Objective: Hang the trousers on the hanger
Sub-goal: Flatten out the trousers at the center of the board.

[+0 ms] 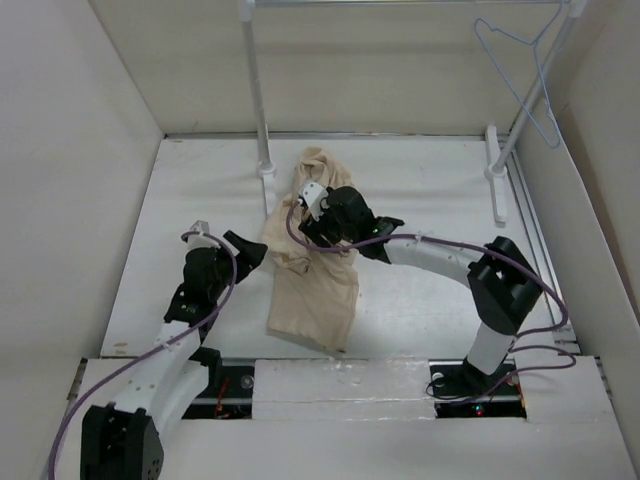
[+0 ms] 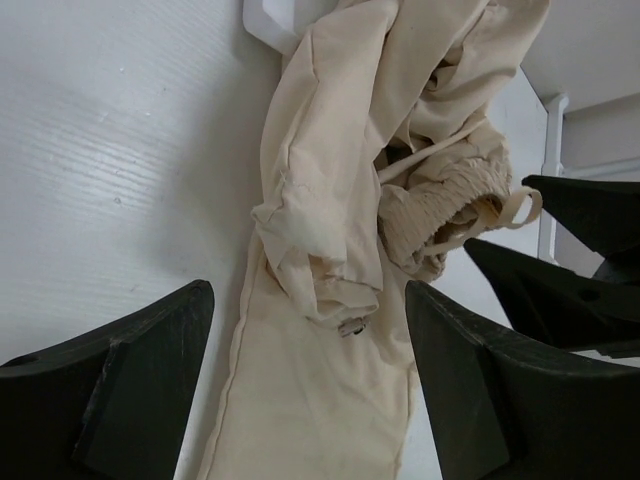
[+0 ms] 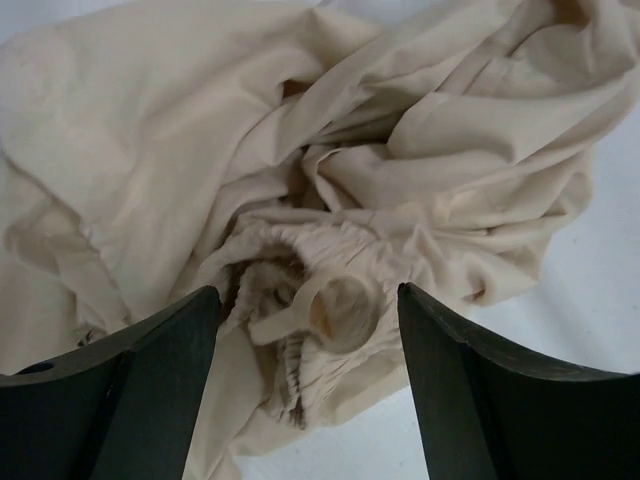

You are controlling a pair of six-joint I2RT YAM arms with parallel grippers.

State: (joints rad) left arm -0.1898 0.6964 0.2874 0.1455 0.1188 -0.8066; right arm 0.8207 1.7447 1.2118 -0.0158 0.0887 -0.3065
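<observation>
The beige trousers lie crumpled on the white table, one leg stretching toward the near edge. The pale blue-grey wire hanger hangs from the rack at the far right, away from both arms. My left gripper is open just left of the cloth; in the left wrist view a trouser leg lies below the gap. My right gripper is open over the bunched top. In its wrist view the elastic waistband and a drawstring loop lie between its fingers, ungripped.
Two thick white rack poles rise from feet at the table's far side. One foot touches the top of the trousers. Pale walls close in the left, back and right. The right gripper's fingers reach into the left wrist view.
</observation>
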